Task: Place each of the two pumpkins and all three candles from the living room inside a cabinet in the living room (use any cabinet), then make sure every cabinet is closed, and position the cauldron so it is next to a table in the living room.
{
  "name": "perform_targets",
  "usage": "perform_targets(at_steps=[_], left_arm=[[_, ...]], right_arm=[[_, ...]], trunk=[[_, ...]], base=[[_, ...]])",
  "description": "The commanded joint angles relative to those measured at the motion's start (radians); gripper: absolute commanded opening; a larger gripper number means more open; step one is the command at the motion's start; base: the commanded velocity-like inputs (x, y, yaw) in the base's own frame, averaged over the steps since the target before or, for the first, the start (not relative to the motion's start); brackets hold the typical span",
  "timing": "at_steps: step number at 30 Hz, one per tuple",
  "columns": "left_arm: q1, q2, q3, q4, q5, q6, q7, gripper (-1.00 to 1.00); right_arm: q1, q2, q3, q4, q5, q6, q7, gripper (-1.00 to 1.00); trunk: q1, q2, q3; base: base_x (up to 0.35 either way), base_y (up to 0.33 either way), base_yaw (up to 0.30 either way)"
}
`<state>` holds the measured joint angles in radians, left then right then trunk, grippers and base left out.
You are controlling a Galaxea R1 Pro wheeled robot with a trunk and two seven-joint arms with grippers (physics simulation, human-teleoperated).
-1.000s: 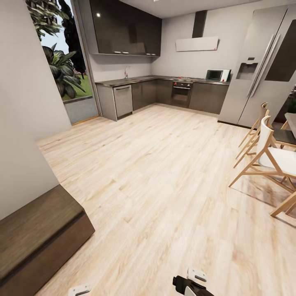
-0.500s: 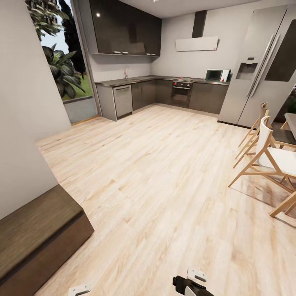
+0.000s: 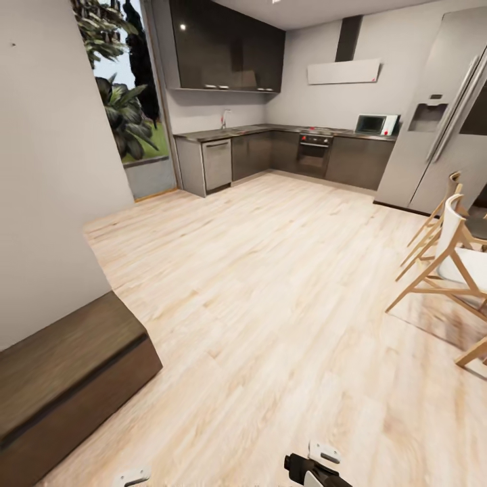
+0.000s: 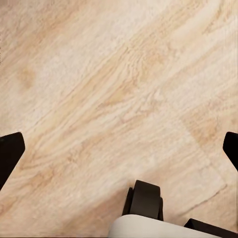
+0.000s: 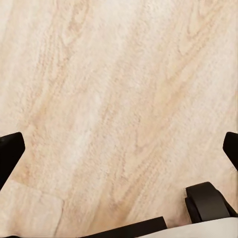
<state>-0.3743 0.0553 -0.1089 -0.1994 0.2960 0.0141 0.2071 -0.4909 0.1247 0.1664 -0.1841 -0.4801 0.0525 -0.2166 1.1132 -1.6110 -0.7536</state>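
Both jaws released, empty, over bare floor. Cabinet low at left, front closed. Risk: clipping its corner or the chairs while driving; pumpkins, candles, cauldron unsighted.

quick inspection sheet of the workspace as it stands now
surface: pale wood plank floor, bare between kitchen and robot
job's things: long low dark brown wooden cabinet against the grey wall, fronts shut
clutter: nothing seen
grippers: left gripper open over floor; right gripper open over floor
cables: nothing seen
surroundings: dark grey kitchen units, steel fridge, white microwave, light wooden chairs, garden window
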Motion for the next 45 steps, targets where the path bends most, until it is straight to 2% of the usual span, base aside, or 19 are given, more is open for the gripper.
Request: perform_targets(at_steps=[1, 9, 30, 38, 45], left_arm=[[0.000, 0.000, 0.000, 0.000, 0.000, 0.000, 0.000, 1.00], [0.000, 0.000, 0.000, 0.000, 0.000, 0.000, 0.000, 1.00], [0.000, 0.003, 0.000, 0.000, 0.000, -0.002, 0.000, 1.00], [0.000, 0.002, 0.000, 0.000, 0.000, -0.001, 0.000, 1.00], [0.000, 0.001, 0.000, 0.000, 0.000, 0.000, 0.000, 1.00]], right_arm=[[0.000, 0.000, 0.000, 0.000, 0.000, 0.000, 0.000, 1.00], [0.000, 0.000, -0.001, 0.000, 0.000, -0.002, 0.002, 1.00], [0.000, 0.001, 0.001, 0.000, 0.000, 0.001, -0.001, 1.00], [0.000, 0.001, 0.001, 0.000, 0.001, 0.001, -0.001, 1.00], [0.000, 0.001, 0.001, 0.000, 0.001, 0.001, -0.001, 1.00]], trunk=[[0.000, 0.000, 0.000], [0.000, 0.000, 0.000], [0.000, 0.000, 0.000], [0.000, 0.000, 0.000], [0.000, 0.000, 0.000]], base=[[-0.140, -0.163, 0.278], [-0.195, -0.152, 0.284], [-0.008, -0.012, 0.287], [0.000, 0.000, 0.092], [0.000, 0.000, 0.245]])
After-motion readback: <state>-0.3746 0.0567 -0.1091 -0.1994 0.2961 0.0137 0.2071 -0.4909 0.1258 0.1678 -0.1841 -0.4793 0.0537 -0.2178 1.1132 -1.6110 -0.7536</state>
